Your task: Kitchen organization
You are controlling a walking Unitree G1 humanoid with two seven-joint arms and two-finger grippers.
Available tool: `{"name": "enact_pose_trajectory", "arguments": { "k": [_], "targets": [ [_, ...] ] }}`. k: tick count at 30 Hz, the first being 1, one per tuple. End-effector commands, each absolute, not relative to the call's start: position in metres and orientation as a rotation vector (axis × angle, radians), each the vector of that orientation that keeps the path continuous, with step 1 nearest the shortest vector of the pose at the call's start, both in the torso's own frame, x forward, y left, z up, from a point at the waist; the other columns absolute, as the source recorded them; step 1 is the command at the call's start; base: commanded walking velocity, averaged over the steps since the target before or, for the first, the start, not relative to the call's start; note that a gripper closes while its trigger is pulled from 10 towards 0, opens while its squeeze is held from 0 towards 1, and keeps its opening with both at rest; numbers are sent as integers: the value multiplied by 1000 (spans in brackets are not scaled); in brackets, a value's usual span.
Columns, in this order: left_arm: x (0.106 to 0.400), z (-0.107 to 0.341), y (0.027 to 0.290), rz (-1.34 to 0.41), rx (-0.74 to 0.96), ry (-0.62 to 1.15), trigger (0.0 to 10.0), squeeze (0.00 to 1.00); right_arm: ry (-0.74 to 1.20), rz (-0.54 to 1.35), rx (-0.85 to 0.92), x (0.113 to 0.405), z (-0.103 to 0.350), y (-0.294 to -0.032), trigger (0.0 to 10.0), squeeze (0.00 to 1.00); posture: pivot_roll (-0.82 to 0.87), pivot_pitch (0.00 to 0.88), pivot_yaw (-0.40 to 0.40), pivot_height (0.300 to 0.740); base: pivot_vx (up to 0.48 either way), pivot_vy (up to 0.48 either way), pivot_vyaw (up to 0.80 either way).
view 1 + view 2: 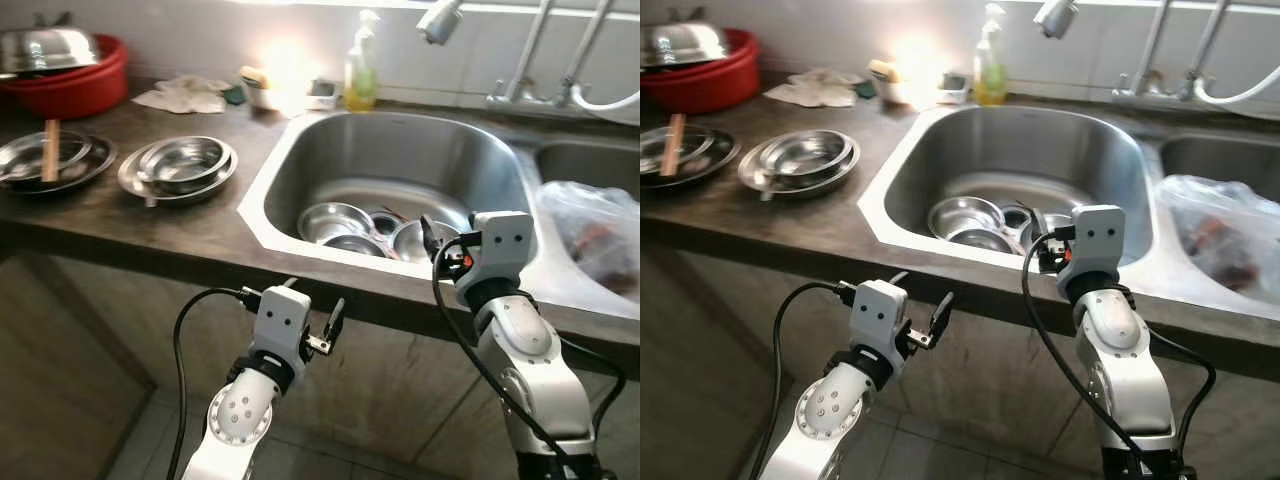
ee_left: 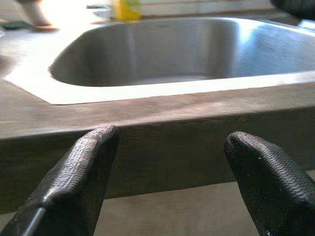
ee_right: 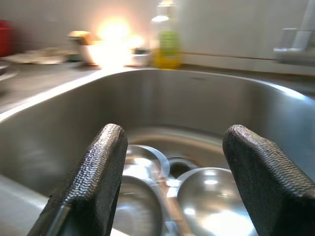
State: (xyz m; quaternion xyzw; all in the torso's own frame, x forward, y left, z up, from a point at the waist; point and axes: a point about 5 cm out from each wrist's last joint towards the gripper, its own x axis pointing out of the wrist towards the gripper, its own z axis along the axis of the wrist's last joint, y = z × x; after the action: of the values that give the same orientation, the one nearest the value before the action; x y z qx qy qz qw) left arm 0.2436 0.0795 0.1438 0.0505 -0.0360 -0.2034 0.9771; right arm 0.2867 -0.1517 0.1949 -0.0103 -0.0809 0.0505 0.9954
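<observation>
At far left of the dark tabletop (image 1: 190, 225), a red basin (image 1: 75, 85) carries one upturned steel bowl (image 1: 45, 45). Just in front of it: a steel plate (image 1: 75, 165) with one wooden stick (image 1: 50, 150) lying across it. Next to the right: a steel bowl nested on a plate (image 1: 180, 165), one such stack. Behind these, against the wall: a crumpled white cloth (image 1: 185, 95), then small items lost in glare, count not readable.

Left gripper (image 1: 318, 322): below the tabletop's front edge, just in front of the sink (image 1: 400, 150); fingers (image 2: 78, 182) spread wide, holding nothing, touching nothing. Left wrist view looks past them at the tabletop edge and the sink's near rim.

Sink basin, centre: steel bowls (image 1: 335, 222) lie on the bottom around the drain. Three are visible in the head views; further pieces are partly hidden behind the right arm, so the total is uncertain. One yellow-green soap bottle (image 1: 360, 70) stands on the ledge behind the sink.

Right gripper (image 3: 172, 182): at the sink's front rim, over the basin; fingers (image 3: 268, 182) set wide apart, empty, clear of the bowls below.

Right of the sink: a second basin (image 1: 590, 165), a tap assembly (image 1: 540, 60) on the wall above, and one clear plastic bag (image 1: 595, 235) with dark contents I cannot identify.
</observation>
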Motion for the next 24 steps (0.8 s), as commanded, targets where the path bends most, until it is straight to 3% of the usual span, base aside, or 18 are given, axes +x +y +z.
{"name": "enact_pose_trajectory", "arguments": {
  "k": [1, 24],
  "targets": [
    [245, 143, 79, -408, 106, -77, 10000, 0, -164, 98, -32, 283, 196, -151, 10000, 0, 42, 38, -26, 740, 0, 0, 800],
    [246, 140, 81, -399, 108, -78, 10000, 0, -169, 123, -22, 285, 197, -140, 10000, 0, 46, 54, -30, 740, 0, 0, 800]
  ]
}}
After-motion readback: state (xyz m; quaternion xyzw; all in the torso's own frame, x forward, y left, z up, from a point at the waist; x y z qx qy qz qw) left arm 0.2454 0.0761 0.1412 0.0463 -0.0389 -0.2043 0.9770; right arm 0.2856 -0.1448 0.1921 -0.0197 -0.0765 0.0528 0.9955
